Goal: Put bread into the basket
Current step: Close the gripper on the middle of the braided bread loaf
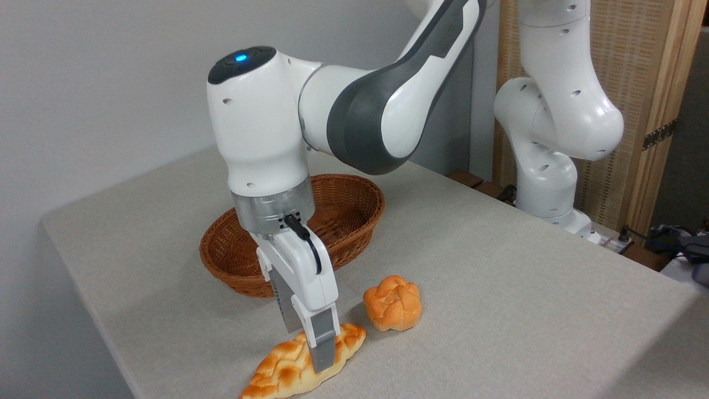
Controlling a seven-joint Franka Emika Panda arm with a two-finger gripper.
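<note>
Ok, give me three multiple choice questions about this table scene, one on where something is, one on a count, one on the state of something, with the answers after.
1. Where is the small round bun?
A. Inside the basket
B. On the table, right of the gripper
C. On top of the loaf

2. How many bread pieces are on the table?
A. One
B. Two
C. Four

3. What does the basket hold?
A. Nothing visible
B. The braided loaf
C. Both breads

Answers: 1 B, the bun sits on the cloth beside the gripper. 2 B, only the bun and the braided loaf show. 3 A, the visible part of its inside shows bare wicker.
</note>
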